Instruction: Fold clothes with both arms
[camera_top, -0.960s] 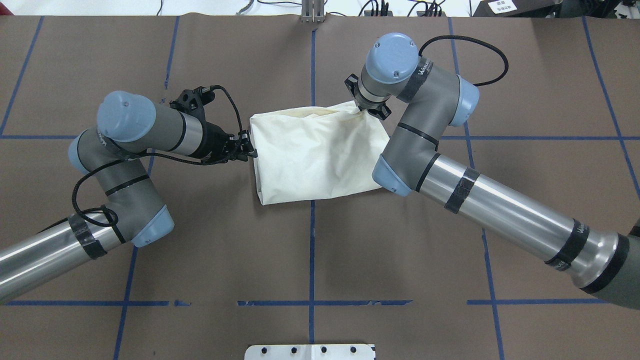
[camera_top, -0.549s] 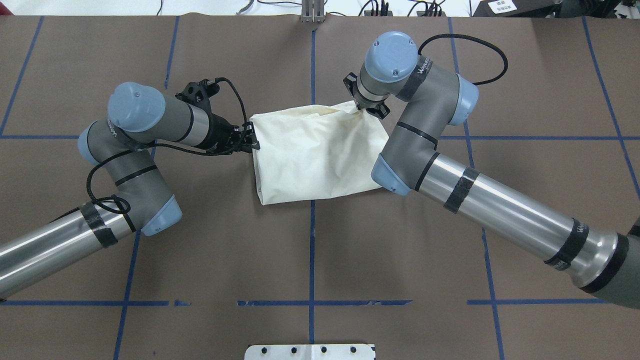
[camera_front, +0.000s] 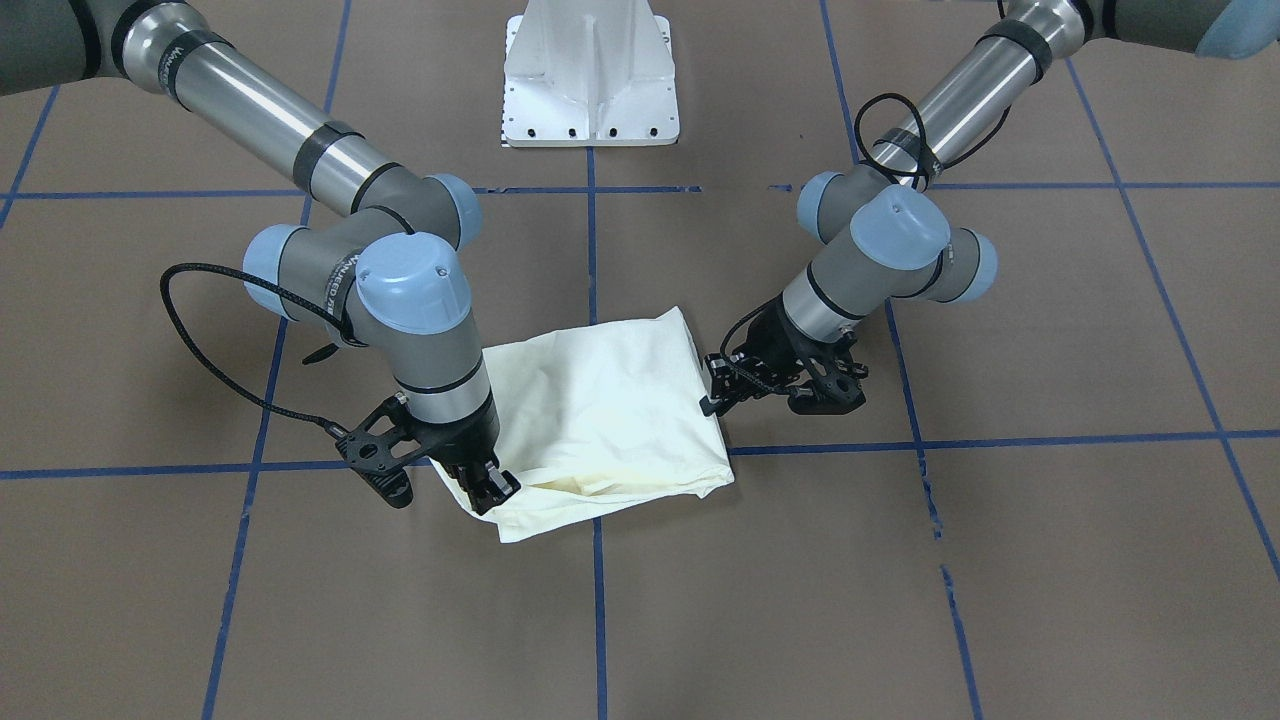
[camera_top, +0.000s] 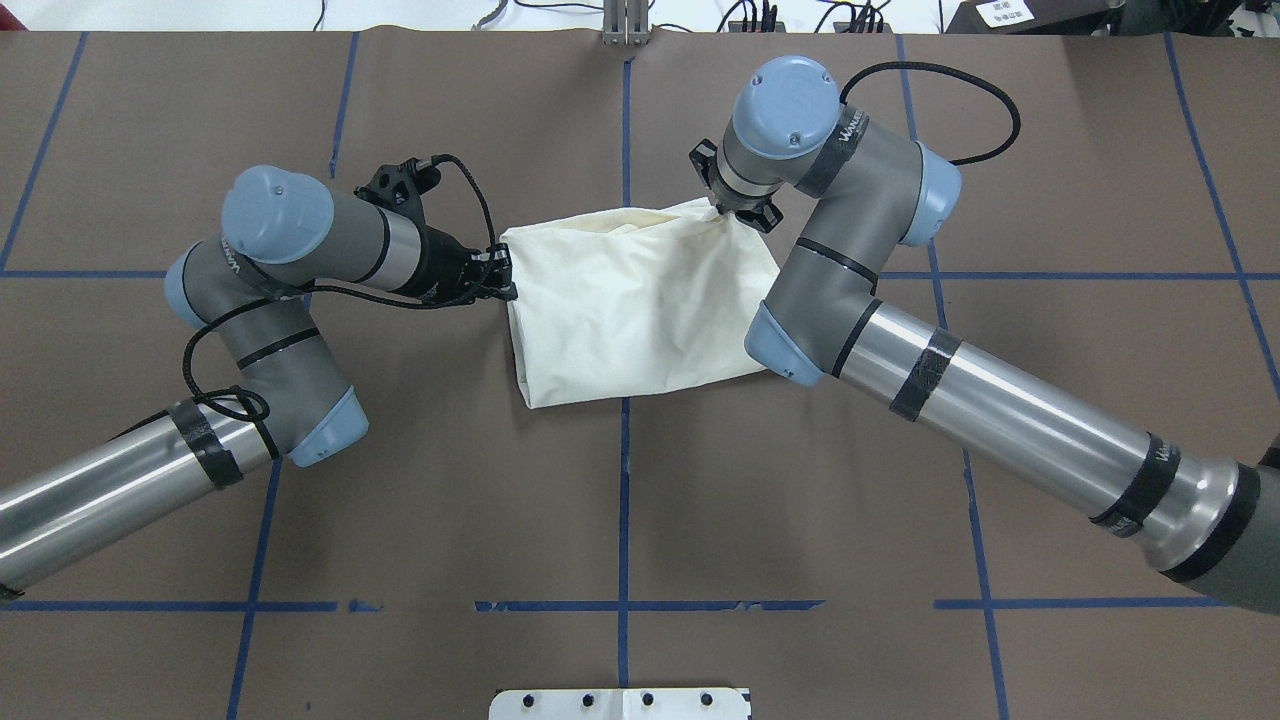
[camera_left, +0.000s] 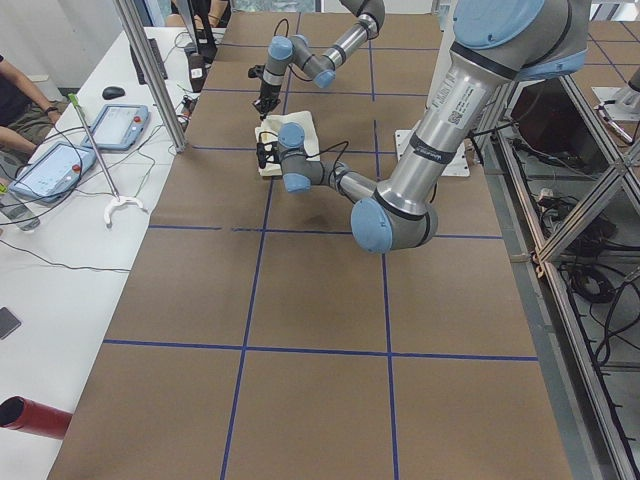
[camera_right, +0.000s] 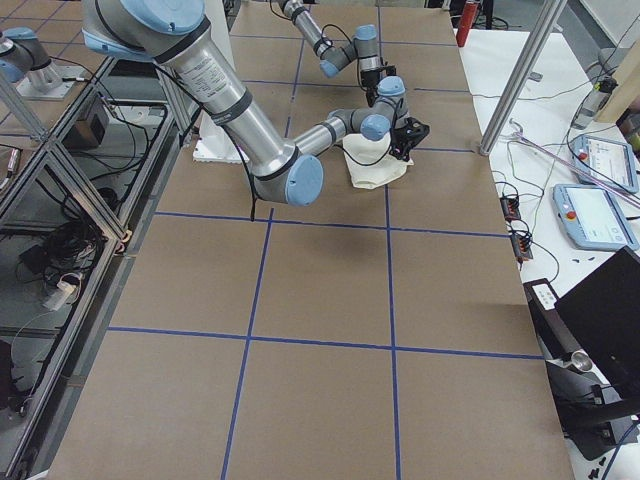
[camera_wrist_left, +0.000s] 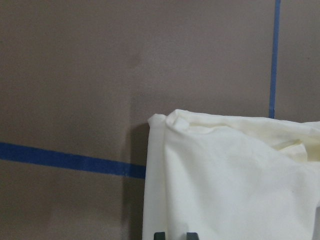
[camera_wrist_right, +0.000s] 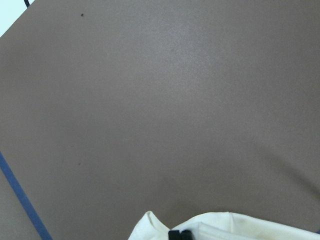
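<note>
The cream T-shirt (camera_top: 630, 300) lies folded into a plain rectangle at mid-table, with no print showing. It also shows in the front view (camera_front: 600, 400). My right gripper (camera_top: 727, 212) is shut on the shirt's far right corner, which puckers at the pinch; in the front view this gripper (camera_front: 492, 488) stands nearly upright over the corner. The right wrist view shows the closed fingertips (camera_wrist_right: 180, 234) on the fabric (camera_wrist_right: 225, 227). My left gripper (camera_top: 503, 280) is low at the shirt's left edge, near its far corner. In the left wrist view its fingertips (camera_wrist_left: 159, 235) stand a little apart over the fabric (camera_wrist_left: 230, 185), which lies flat.
The brown table cover carries blue tape lines (camera_top: 624, 500). The white pedestal base (camera_front: 590, 70) stands at the robot's side of the table. A side bench with tablets (camera_left: 110, 125) and a metal pole (camera_left: 150, 75) runs along the far edge.
My left gripper has moved along the shirt's left edge toward the far side, and its elbow followed. The right arm and the shirt have barely moved.
</note>
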